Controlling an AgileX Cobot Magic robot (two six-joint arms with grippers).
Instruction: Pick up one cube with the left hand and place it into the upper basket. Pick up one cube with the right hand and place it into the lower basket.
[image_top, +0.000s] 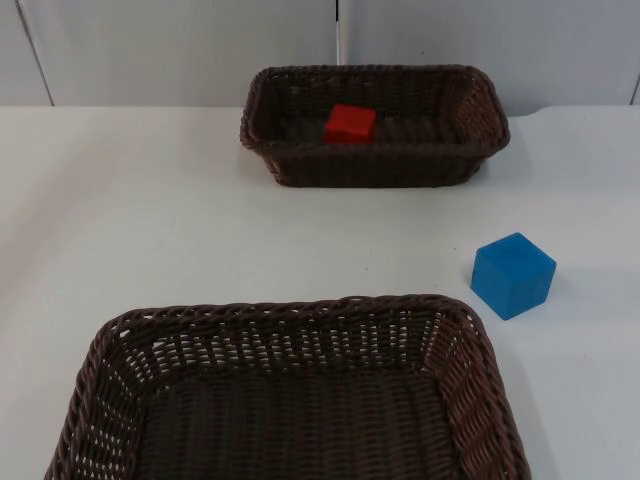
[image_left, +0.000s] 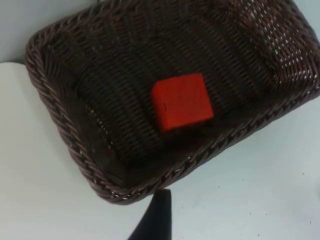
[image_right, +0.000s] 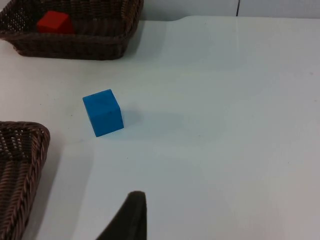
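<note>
Risk sat with the blue cube (image_top: 513, 275) near the lower basket: a skewed grasp could knock it away. Red cube (image_top: 350, 123) lay in upper basket (image_top: 300, 168); lower basket (image_top: 290, 312) held nothing. Couldn't tell either tool's state.

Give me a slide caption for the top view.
Red cube sits in the upper basket; blue cube waits on the table beside the lower basket.
</note>
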